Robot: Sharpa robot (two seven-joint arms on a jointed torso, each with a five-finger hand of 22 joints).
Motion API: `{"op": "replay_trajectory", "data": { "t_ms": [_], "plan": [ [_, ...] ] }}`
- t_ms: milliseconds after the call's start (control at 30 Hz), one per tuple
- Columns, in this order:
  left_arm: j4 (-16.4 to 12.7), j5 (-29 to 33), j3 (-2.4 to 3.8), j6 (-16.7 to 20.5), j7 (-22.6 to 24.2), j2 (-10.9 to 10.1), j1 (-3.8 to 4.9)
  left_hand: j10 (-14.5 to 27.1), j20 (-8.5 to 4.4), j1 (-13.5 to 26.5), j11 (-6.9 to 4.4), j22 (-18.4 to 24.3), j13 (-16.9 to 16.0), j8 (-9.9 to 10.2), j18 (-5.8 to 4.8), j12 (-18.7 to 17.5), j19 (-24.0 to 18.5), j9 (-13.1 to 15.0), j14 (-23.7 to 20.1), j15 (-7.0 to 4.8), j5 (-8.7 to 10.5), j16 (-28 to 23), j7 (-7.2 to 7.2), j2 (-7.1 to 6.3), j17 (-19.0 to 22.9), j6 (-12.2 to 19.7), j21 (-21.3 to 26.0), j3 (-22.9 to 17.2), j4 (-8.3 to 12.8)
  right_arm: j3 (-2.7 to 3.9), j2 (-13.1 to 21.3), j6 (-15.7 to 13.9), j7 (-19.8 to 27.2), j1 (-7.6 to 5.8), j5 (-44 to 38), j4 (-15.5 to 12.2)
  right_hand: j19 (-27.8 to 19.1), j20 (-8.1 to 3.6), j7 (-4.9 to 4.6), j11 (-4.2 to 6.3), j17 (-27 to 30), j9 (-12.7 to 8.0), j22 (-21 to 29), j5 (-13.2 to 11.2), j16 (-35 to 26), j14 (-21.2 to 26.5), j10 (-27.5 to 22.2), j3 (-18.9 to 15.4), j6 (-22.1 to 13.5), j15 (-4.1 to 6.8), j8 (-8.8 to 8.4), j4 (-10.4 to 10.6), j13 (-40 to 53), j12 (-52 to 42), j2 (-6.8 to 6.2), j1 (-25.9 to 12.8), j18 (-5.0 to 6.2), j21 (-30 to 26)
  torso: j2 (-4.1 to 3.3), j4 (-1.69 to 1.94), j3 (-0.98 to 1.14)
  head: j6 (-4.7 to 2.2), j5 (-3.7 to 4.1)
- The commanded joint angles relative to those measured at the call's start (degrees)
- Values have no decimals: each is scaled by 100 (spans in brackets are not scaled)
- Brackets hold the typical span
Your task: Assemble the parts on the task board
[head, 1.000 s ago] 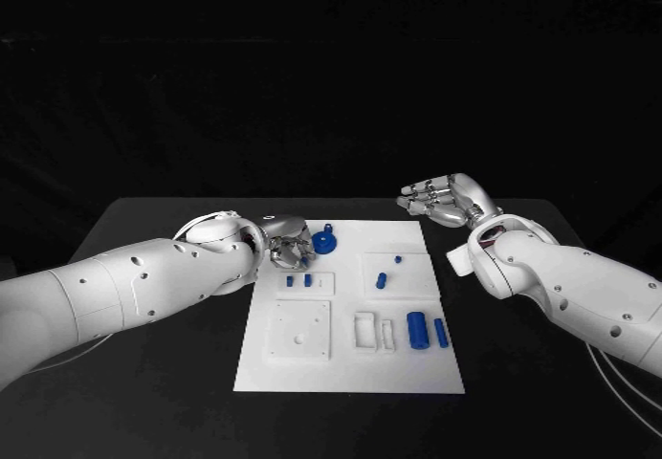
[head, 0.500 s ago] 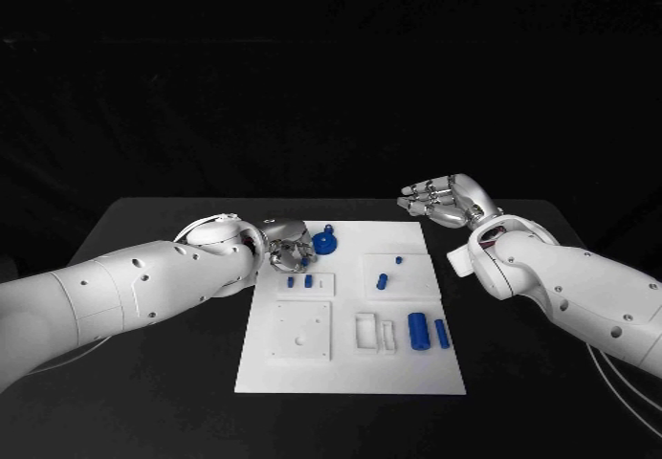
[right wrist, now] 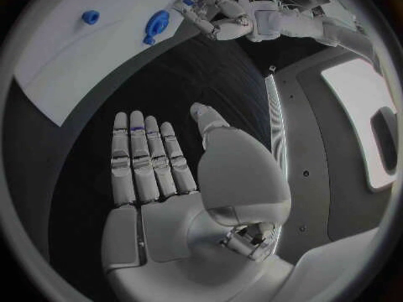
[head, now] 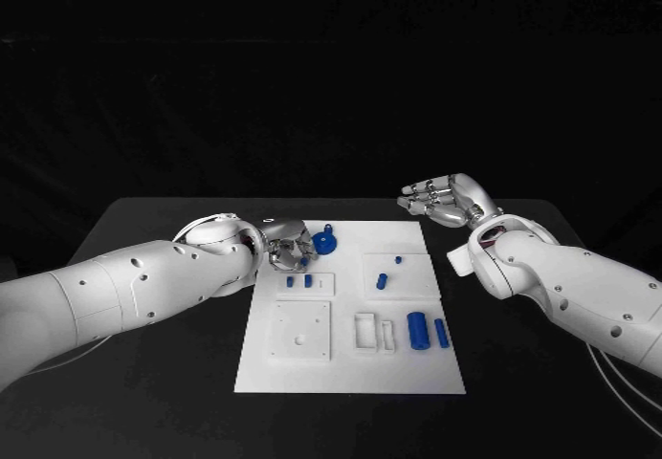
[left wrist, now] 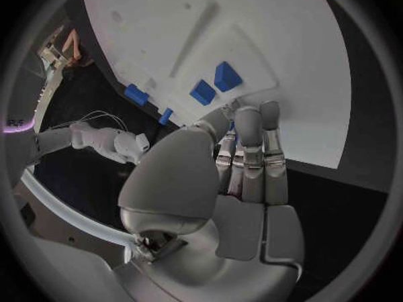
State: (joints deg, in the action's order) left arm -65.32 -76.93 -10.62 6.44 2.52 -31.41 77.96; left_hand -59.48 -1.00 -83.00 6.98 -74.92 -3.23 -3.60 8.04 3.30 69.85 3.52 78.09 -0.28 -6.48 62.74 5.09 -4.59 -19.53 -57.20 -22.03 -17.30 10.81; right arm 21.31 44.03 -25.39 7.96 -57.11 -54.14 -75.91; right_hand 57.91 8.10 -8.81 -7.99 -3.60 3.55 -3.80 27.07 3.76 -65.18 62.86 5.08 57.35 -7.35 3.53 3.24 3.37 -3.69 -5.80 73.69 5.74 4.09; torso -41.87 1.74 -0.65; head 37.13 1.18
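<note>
While the matte black table (head: 165,382) stretches wide, the task board (head: 352,373) lies at its centre, a flat white rectangle, smooth, long axis running twelve to six from the robot. Raised white square plates and a slotted holder sit on it.

Left hand (head: 287,244), silver and glossy, hovers over the board's eleven o'clock corner, fingers curled inward and close together; whether it touches or pinches anything I cannot tell. In the left wrist view its fingers (left wrist: 249,147) are bent toward the thumb, tips just above the board beside two blue blocks (left wrist: 214,84).

Right hand (head: 439,201) hangs off the board at one o'clock, palm flat, fingers (right wrist: 143,158) close together, holding nothing.

Now the parts: a round blue knob (head: 324,241) at the board's twelve o'clock, just beside the left hand. Two blue cylinders (head: 427,331) lie side by side at four o'clock, long axes twelve to six. Smaller blue pegs (head: 298,282) stand left of centre; another blue peg (head: 383,281) right of centre.
</note>
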Motion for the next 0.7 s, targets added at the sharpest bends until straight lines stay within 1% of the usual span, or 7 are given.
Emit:
{"op": "replay_trajectory", "data": {
  "t_ms": [33, 200, 400, 467, 500, 633, 700],
  "plan": [
    [-4, 3, -17, -25, -3, -24, -26, 44, 9, -57, -6, -107, -4, 17, 76, 1, 26, -5, 10, 43, 22, -9, 9, 12, 5, 27, 21, 32, 2, 3, 0, 67, 55, 2, -3, 0, -51, 10, 1, 2, 10, -6, 8, 17, -28, 27, -42, -25, -22, -14, -4, -20, -6, 27, 16, 24, 36, -15, 1, -5, 1, -5, -2],
    [-22, 3, -16, -46, -5, -87, -26, 21, 9, -63, -11, -115, -5, 15, 73, 3, 36, -2, 7, 40, 24, -6, 9, 12, 11, -36, 45, 62, 9, 3, 2, 143, 32, 2, -21, 14, -44, 6, 2, -3, 9, -5, 7, 3, -27, 18, -35, -10, 20, -19, -3, -80, -6, 27, 17, 53, 36, -10, 2, -5, 2, -3, 1],
    [-47, 18, -14, -62, -10, -186, -26, 103, 17, -63, 2, -98, -8, 17, 55, 7, 34, -3, -20, 52, 46, -32, -43, -53, 29, -9, 96, 164, 1, 3, 7, 231, 3, 2, -81, 58, -52, 5, 4, -13, 8, -3, 7, -11, -26, 25, -51, -56, 84, -29, -1, -296, -6, 26, 10, 49, 30, -12, 3, 0, -6, -13, 22],
    [-46, 22, -14, -61, -24, -221, -26, 271, 35, -144, 35, -90, -9, 21, 59, 9, 44, -9, -39, 72, 69, -55, -132, -78, 44, 193, 140, 274, -18, 3, 9, 250, -5, 2, -107, 70, -67, 8, 4, -20, 8, -2, 7, -6, -27, 37, -71, -117, 99, -37, 0, -367, -6, 25, 11, 48, 27, -13, 3, 2, -5, -15, 28],
    [-42, 23, -14, -55, -29, -234, -26, 292, 43, -202, 41, -86, -7, 21, 66, 6, 58, -10, -32, 76, 74, -64, -139, -69, 53, 256, 177, 345, -57, 3, 10, 257, -9, 2, -117, 73, -76, 11, 4, -23, 8, -2, 6, -3, -26, 46, -84, -149, 106, -40, 0, -395, -5, 24, 13, 47, 27, -13, 4, 4, -6, -16, 27],
    [2, 44, -9, 1, -45, -288, -26, 545, 65, -351, 66, -66, 0, 40, 79, -2, 139, -29, -22, 94, 155, -76, -166, -119, 72, 834, 319, 493, -217, 3, 10, 303, -42, 2, -183, 85, -83, 15, -1, -36, 8, -2, 6, -14, -27, 47, -126, -206, 104, -43, 0, -481, -6, 26, 8, 84, 31, -11, -1, 3, -4, -33, 21],
    [25, 80, -4, 46, -46, -312, -26, 515, 64, -375, 65, -80, -1, 49, 78, 0, 162, -36, -18, 94, 158, -72, -132, -131, 74, 929, 361, 510, -252, 3, 7, 334, -62, 2, -227, 92, -64, 11, -5, -39, 8, -2, 6, -41, -27, 31, -138, -205, 108, -38, -1, -581, -6, 27, 12, 151, 37, -7, 1, 1, -6, -38, 19]
  ]
}}
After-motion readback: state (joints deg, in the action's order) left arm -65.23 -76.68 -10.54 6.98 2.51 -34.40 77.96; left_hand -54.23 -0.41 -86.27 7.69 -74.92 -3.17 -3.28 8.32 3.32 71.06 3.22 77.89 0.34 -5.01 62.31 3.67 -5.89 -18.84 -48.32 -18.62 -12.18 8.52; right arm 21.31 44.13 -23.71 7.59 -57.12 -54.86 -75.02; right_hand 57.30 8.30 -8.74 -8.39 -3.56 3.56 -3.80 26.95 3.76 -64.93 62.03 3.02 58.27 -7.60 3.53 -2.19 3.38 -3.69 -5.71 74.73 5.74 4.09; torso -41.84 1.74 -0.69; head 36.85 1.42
